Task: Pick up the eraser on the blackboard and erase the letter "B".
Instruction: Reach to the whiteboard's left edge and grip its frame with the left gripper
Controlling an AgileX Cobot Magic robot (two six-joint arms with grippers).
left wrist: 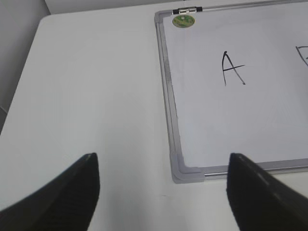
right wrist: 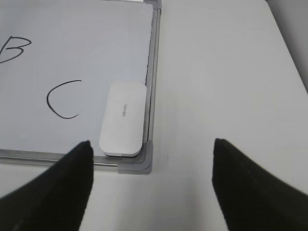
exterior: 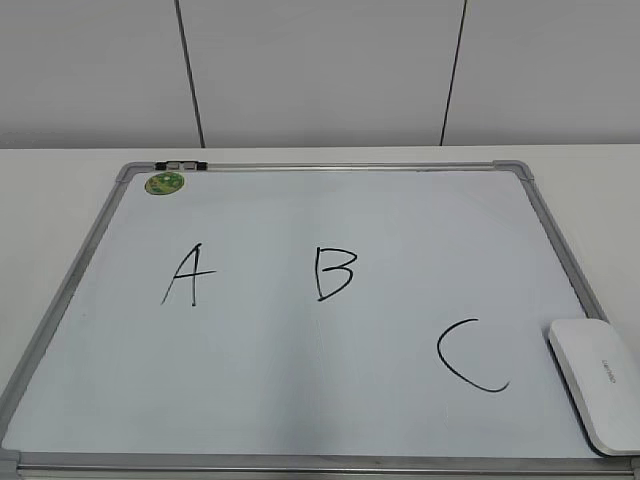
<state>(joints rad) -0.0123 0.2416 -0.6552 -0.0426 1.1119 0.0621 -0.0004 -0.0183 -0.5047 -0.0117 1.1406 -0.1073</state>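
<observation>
The blackboard [exterior: 300,400] is a white dry-erase board with a silver frame, lying flat on the table. The letter "B" [exterior: 334,273] is drawn in black at its middle, and shows in the right wrist view [right wrist: 13,49]. The white eraser [exterior: 598,384] lies in the board's near right corner, also in the right wrist view [right wrist: 122,119]. My left gripper [left wrist: 163,190] is open and empty, above the table by the board's near left corner. My right gripper [right wrist: 151,180] is open and empty, just short of the board's near right corner and the eraser. Neither gripper shows in the exterior view.
A black "A" [exterior: 189,274] is left of the B and a black "C" [exterior: 470,355] is right of it, next to the eraser. A round green sticker [exterior: 165,183] and a clip [exterior: 180,164] sit at the far left corner. White table [left wrist: 86,96] surrounds the board.
</observation>
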